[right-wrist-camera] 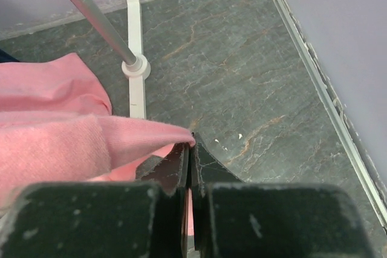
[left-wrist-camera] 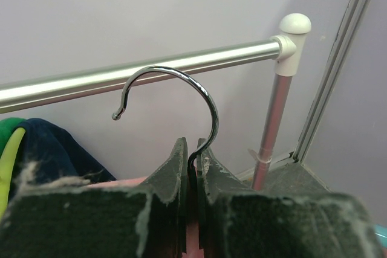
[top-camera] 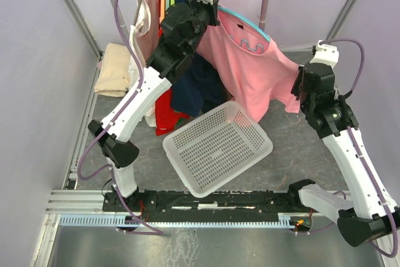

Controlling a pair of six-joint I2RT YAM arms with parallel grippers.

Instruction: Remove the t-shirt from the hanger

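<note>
t-shirt [top-camera: 250, 70] on its hanger [top-camera: 250, 44], gripped at both ends

the pink t-shirt is draped on the teal hanger and spreads out between my two arms. it slopes down from my left tool towards my right one. its upper part is just below my left gripper [left-wrist-camera: 192, 149]. one sleeve is drawn out sideways to my right gripper [right-wrist-camera: 191, 143].

my right jaws are pressed together on that sleeve. a thin fold of pink fabric comes in from my left and ends at the fingertips. more of the shirt bunches up on the left side of my wrist view.

my left jaws are clamped on the stem of the hanger's metal hook [left-wrist-camera: 166, 69]. the hook curls up and over to the left above my fingertips. beyond it runs the silver rail [left-wrist-camera: 91, 80], crossing behind the top of the curve. i cannot tell whether the hook touches it.

ahead of my right gripper stands the rack's post [right-wrist-camera: 97, 22] on the grey marbled floor [right-wrist-camera: 254, 77].

below my left forearm hang a navy garment [top-camera: 200, 85] and a red garment [top-camera: 165, 114]. a white basket [top-camera: 219, 148] sits on the floor between my arms, nearer my bases than either gripper. beige cloth [top-camera: 112, 70] lies folded out past my left arm.
</note>
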